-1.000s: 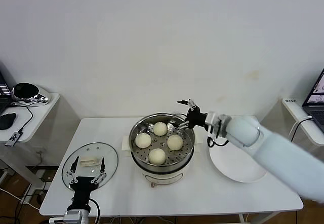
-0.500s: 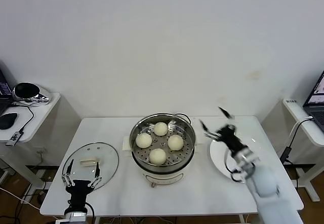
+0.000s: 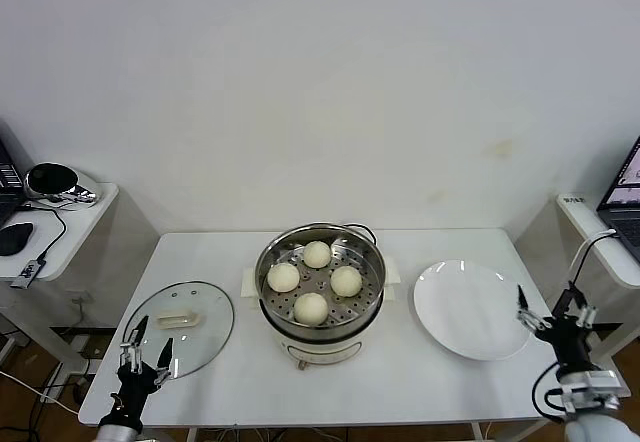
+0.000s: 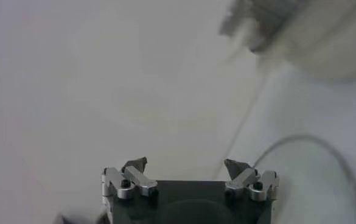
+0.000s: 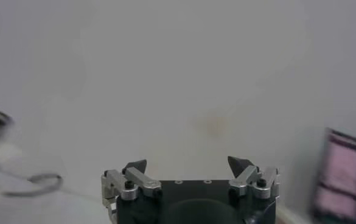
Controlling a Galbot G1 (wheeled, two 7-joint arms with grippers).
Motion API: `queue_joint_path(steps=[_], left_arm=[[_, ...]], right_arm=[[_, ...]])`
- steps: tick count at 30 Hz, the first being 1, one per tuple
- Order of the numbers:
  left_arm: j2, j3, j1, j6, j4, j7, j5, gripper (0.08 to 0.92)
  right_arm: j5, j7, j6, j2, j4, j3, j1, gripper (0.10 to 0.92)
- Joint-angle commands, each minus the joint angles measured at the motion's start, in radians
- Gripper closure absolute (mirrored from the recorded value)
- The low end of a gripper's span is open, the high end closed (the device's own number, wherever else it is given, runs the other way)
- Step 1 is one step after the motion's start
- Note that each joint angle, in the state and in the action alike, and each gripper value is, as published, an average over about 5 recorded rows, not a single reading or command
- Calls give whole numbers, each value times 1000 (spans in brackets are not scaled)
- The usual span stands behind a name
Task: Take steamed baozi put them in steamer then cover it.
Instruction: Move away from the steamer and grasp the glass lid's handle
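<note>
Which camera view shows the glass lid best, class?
The head view: the whole lid lies flat on the table, left of the steamer. The left wrist view catches only a blurred curved edge, perhaps its rim; the right wrist view shows none of it.

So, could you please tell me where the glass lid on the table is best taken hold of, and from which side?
I would grip the white oblong handle at the middle of the lid, coming straight down from above. The lid lies flat on the table with the handle raised on top, and the open left pincer sits at its near edge. Close across the handle's narrow width.
</note>
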Motion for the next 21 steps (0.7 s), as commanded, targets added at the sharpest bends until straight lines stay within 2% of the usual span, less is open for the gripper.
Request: queue_joint_path(steps=[1, 12, 21], left_arm=[[82, 22, -145, -6, 223, 11, 344, 177], [84, 95, -373, -6, 385, 41, 334, 177], [82, 138, -452, -11, 481, 50, 322, 177]], right_arm=[[32, 27, -48, 59, 27, 94, -52, 203], [29, 34, -36, 81, 34, 90, -75, 203], [30, 34, -34, 86, 38, 89, -81, 203]])
